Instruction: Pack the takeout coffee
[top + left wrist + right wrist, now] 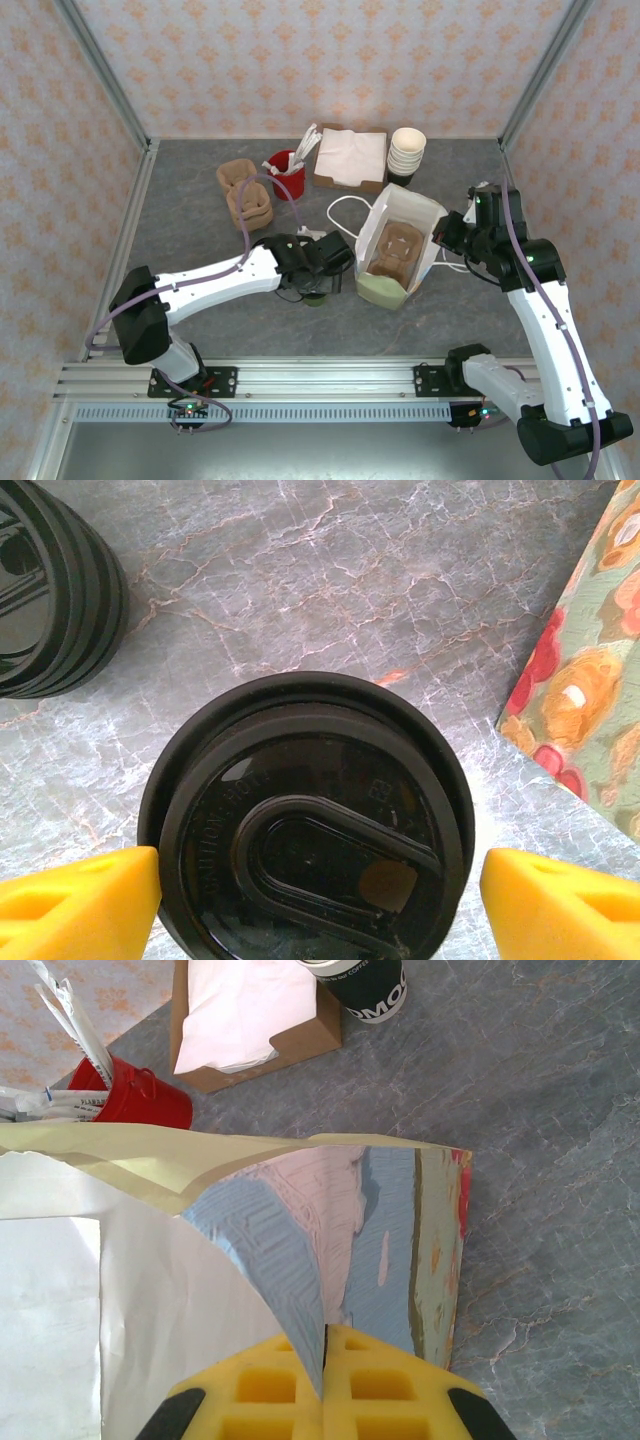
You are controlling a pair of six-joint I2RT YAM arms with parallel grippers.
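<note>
Takeout coffee (310, 820) stands between spread left fingers (80, 900), seemingly ungripped

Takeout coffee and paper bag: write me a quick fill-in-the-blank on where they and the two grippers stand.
The left gripper holds its jaws ____ on either side of the takeout coffee.
The right gripper is ____ on the paper bag at its rim.
The takeout coffee stands on the table, ____ the paper bag.
Missing words: open; shut; outside.
</note>
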